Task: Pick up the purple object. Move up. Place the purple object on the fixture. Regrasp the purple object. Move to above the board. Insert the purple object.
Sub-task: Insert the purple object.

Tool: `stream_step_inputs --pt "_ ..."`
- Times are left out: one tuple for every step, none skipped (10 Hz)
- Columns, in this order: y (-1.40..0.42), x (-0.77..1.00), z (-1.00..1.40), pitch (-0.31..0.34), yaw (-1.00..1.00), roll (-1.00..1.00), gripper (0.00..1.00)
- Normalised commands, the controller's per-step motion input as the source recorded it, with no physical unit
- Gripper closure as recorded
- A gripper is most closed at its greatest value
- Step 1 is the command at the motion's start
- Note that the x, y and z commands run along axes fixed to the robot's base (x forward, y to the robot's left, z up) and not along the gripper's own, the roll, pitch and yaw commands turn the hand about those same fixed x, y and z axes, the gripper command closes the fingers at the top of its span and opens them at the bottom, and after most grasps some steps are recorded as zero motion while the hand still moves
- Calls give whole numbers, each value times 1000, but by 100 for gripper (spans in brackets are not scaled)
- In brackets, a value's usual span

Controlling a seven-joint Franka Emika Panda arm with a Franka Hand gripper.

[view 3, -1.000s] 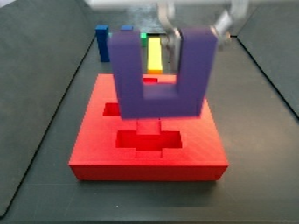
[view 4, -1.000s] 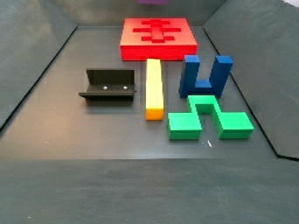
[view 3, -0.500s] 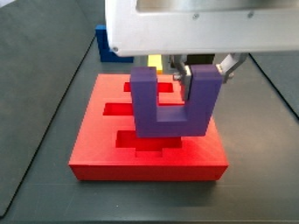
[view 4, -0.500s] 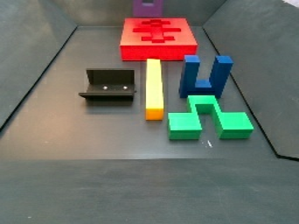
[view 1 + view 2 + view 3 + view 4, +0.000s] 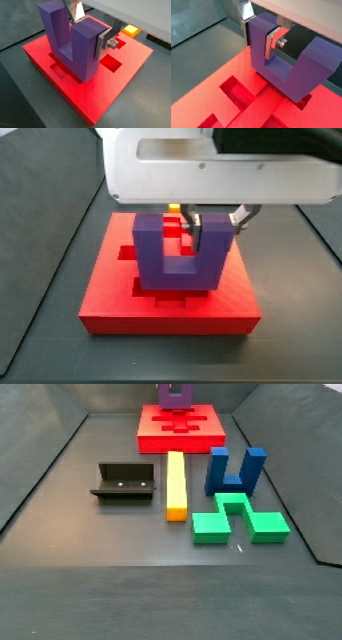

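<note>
One end effector [image 5: 91,31] is present, positioned over the board [image 5: 107,313] and clamped on one prong of the purple object [image 5: 167,258]. In both wrist views a silver finger [image 5: 105,39] with its bolt lies flat against the gripped prong, on its outer face in one and its inner face in the other; the opposing finger [image 5: 244,11] shows only partly behind the prong.

The purple object [image 5: 70,42] is held upright with its two prongs pointing up and its closed base pointing down. In a wrist view the base [image 5: 290,82] sits at the board surface by a cross-shaped slot [image 5: 243,100]; whether it touches or has entered the slot cannot be told. In a side view the purple object [image 5: 174,396] appears at the far end of the board [image 5: 150,431], cut off by the frame edge.

The board lies flat on the dark counter [image 5: 120,554]. Other items on the counter, seen in a side view:
- The fixture [image 5: 123,483], well apart from the board, unoccupied.
- A yellow bar [image 5: 175,484], lying lengthwise just beside the fixture.
- A blue notched block [image 5: 235,470], upright, beside the yellow bar.
- A green block [image 5: 237,517], lying flat, near the blue notched block.
</note>
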Motion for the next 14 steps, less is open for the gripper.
stream_step_inputs --pt "0 -120 -157 0 -14 0 100" --pt "-23 -43 -186 -11 0 0 100" --pt "-17 -37 -186 -10 0 -1 100" --pt "-20 -29 -137 -14 0 -4 100" --pt "-54 0 -69 -17 0 -20 100" --pt "-71 6 -14 -14 29 -40 100" --pt "-86 6 -37 -27 43 -34 100" --pt "-71 0 -54 -19 31 -16 100" --pt "-20 -46 -100 -10 0 0 100" --pt "0 -9 -126 -26 3 0 100" --pt "0 0 -131 -20 49 0 100" --pt "0 0 -129 -20 49 10 100" --pt "-9 0 -169 -40 57 0 100" --pt "-34 0 -246 -64 54 0 100"
